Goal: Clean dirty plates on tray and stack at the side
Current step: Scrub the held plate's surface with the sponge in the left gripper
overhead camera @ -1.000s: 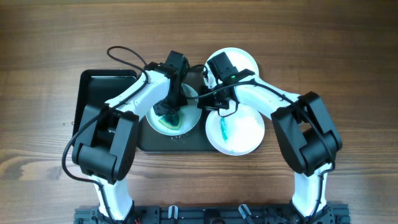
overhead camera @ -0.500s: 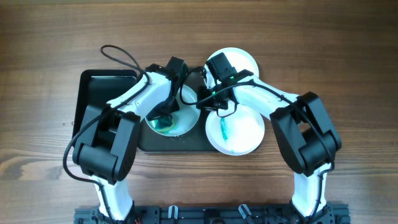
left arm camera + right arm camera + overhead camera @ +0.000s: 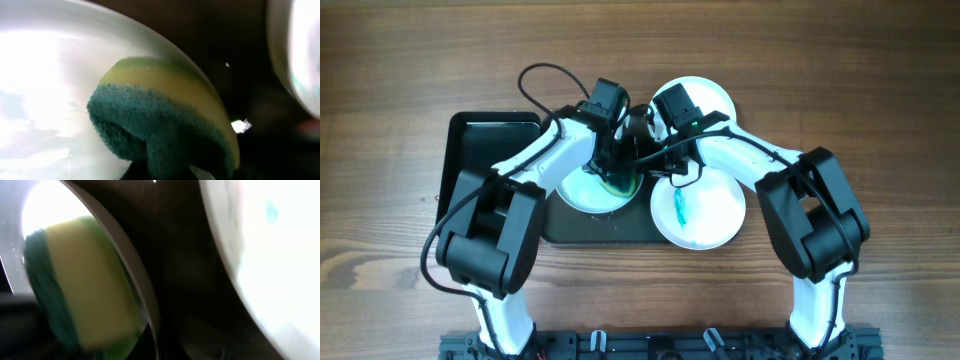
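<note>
**Sponge held down on the left plate**

The left claw [image 3: 614, 172] is closed on a sponge [image 3: 160, 125]. The sponge is yellow with a dark green scouring face, and it bulges and folds where it is pinched. It presses on the right part of the left plate [image 3: 576, 192], whose face looks white with a faint teal tint.

The right claw [image 3: 644, 158] sits just beside the left one, at that plate's right rim. It is shut.

The left plate lies on the tray [image 3: 600, 230], dark and shallow, in the middle of the frame. A second plate [image 3: 708, 218] at lower right carries a teal smear [image 3: 680, 208]. A third plate [image 3: 712, 95] above it is plain white where it shows.

A smaller black tray [image 3: 485, 150] lies at the left. Everything rests on a brown wood-grain table [image 3: 410, 60], which fills the overhead view.
</note>
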Controlling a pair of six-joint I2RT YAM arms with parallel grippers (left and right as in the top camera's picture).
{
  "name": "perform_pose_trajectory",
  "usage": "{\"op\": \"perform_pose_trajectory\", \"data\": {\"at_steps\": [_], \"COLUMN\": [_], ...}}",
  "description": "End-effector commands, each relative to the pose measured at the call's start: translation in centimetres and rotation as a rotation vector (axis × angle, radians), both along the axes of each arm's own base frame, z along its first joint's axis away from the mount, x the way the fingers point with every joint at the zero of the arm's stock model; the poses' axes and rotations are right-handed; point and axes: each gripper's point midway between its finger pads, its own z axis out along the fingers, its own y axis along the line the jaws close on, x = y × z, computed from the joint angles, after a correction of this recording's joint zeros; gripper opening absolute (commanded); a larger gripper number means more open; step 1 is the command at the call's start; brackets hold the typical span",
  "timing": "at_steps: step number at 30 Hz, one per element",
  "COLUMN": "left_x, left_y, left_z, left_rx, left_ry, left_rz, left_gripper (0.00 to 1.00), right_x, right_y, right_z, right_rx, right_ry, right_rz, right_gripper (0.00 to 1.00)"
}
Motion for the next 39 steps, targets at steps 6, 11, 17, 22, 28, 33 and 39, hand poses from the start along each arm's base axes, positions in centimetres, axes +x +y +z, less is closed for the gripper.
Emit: {"op": "perform_pose_trajectory", "data": {"at_steps": [6, 11, 17, 22, 28, 33, 39], "left_x": [1.7, -1.0, -6.5, -6.7, -0.6, 3.0, 1.5], "left_y": [12.3, 12.2, 0.7, -3.8, 0.1, 6.4, 14.2], "left_z": [1.6, 0.7, -0.7, 1.1, -0.4, -0.5, -0.3], "left_rx": [0.628, 0.624, -0.001, -0.277, -0.062, 0.176, 0.443], "left_ry": [-0.205, -0.073, 0.271, 0.252, 0.057, -0.077, -0.042], "left_rz": [0.415, 0.373, -0.084, -0.241, 0.009, 0.221, 0.451], "left_gripper": [0.04, 0.04, 0.04, 0.04, 0.04, 0.04, 0.04], "right_x": [-1.6, -1.5, -1.5, -1.6, -1.6, -1.6, -1.6], "right_y": [-1.3, -1.2, -1.2, -1.2, -1.2, -1.2, -1.2], "right_z": [-3.4, -3.4, -3.4, -3.4, -3.4, -3.4, -3.4], "right_rx": [-0.078, -0.076, -0.075, -0.072, -0.074, -0.074, -0.075], "right_ry": [0.063, 0.059, 0.059, 0.063, 0.064, 0.063, 0.061], "right_rz": [0.005, 0.005, 0.005, 0.003, 0.006, 0.007, 0.011], "right_gripper": [0.04, 0.04, 0.04, 0.05, 0.04, 0.04, 0.04]}}
